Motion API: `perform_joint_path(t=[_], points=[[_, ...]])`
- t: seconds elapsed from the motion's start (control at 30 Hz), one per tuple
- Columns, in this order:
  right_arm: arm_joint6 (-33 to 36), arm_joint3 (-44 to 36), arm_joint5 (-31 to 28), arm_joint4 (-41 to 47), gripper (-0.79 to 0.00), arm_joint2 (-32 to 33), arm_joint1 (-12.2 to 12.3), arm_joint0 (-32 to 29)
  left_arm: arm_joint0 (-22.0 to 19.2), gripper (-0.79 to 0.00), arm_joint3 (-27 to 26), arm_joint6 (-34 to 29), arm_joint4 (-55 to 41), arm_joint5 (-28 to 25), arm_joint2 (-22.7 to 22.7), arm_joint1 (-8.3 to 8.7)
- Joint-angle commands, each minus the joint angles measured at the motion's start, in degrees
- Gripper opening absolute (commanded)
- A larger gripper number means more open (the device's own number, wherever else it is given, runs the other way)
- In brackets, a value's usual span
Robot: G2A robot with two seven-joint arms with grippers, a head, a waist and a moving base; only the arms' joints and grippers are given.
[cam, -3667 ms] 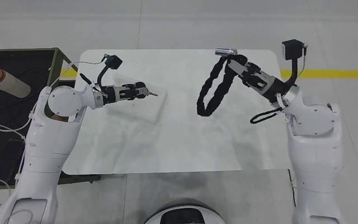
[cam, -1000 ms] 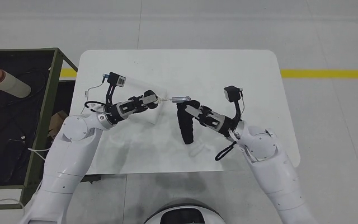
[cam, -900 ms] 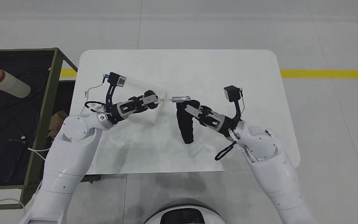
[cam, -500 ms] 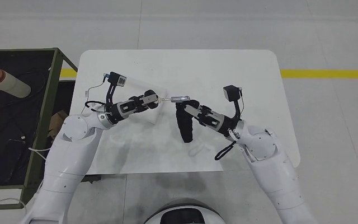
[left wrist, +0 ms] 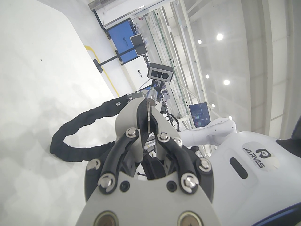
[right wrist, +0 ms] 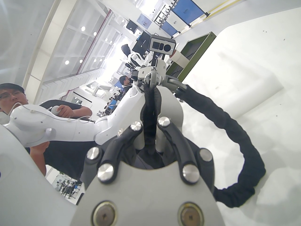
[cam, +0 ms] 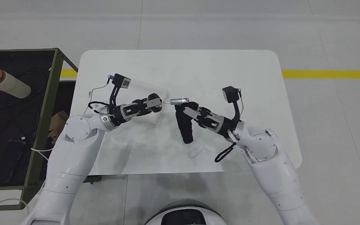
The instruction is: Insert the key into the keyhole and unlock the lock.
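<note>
- My white table [cam: 225, 73] has a dark green crate [cam: 49, 95] just beside its left edge, with a brown cardboard roll [cam: 14, 84] in it. A yellow floor line [cam: 320, 73] runs past the far right.
- A flat white foam pad [right wrist: 256, 83] lies on the table, under my left arm.
- Nothing stands between my two arms. They meet above the middle of the table.
- My left end effector [cam: 159, 103] is clenched on the small silver key [left wrist: 148, 116]. The key pokes out toward my right arm.
- My right end effector [cam: 190, 108] is clenched on the black cloth-covered cable lock [cam: 184, 126], just behind the lock's shiny silver head [cam: 180, 100]. The rest of the black loop hangs down toward the table.
- The silver head sits between my two end effectors, and the key tip reaches it. I cannot tell if the key is inside the keyhole.
- From the top, the key is a tiny bright bit. My left wrist view shows its thin blade pinched between my dark pads.
- My right wrist view shows the silver head from behind, with my left end effector facing it.
</note>
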Motion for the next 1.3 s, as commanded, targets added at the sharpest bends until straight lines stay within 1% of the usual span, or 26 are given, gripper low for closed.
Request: perform_joint_path(t=[0.0,0.43,0.6,0.63,0.67,0.8,0.93,1.07,1.2,1.23,1.27], points=[[0.24,-0.04,0.01,-0.07,-0.785,0.07,0.02,0.07,0.04,-0.785,-0.05,-0.28,0.17,0.03,-0.05,-0.04],[-0.97,-1.59,0.39,-4.46,-0.785,0.06,0.04,-0.39,0.4,-0.785,-0.92,-0.32,3.09,0.05,-0.47,-0.31],[-1.02,-1.45,0.72,-3.6,-0.785,-0.38,-0.04,-0.45,0.36,-0.785,-0.83,-0.94,2.82,0.34,-0.5,-0.41],[-0.83,-1.3,0.87,-2.84,-0.785,-0.43,-0.06,-0.38,0.39,-0.36,-0.78,-0.83,2.44,0.38,-0.6,-0.45],[-0.53,-1.14,0.99,-2.12,-0.785,-0.46,-0.07,-0.28,0.44,0.0,-0.8,-0.81,2.14,0.21,-0.73,-0.47],[0.98,-0.12,1.15,1.02,-0.785,-0.47,-0.09,0.24,0.63,0.0,-1.15,-1.77,1.37,-0.09,-0.84,-0.54],[2.92,1.56,0.9,4.72,-0.785,-0.06,-0.06,1.06,0.71,0.0,-0.4,-3.47,-3.95,0.6,-1.52,-0.65],[6.33,3.33,0.88,10.22,-0.785,1.02,0.12,1.93,0.51,0.0,1.06,-5.83,-9.09,1.87,-2.47,-0.73],[10.93,4.87,2.37,16.57,-0.785,2.52,0.43,2.83,0.29,0.0,1.84,-8.13,-9.8,1.84,-2.61,-0.8],[11.9,5.12,2.72,17.57,-0.785,2.85,0.51,2.98,0.21,-0.018,1.99,-8.55,-9.94,1.7,-2.54,-0.84],[12.58,5.26,2.99,18.59,-0.785,3.1,0.56,3.0,0.11,-0.203,2.15,-8.95,-10.02,1.55,-2.44,-0.89]])
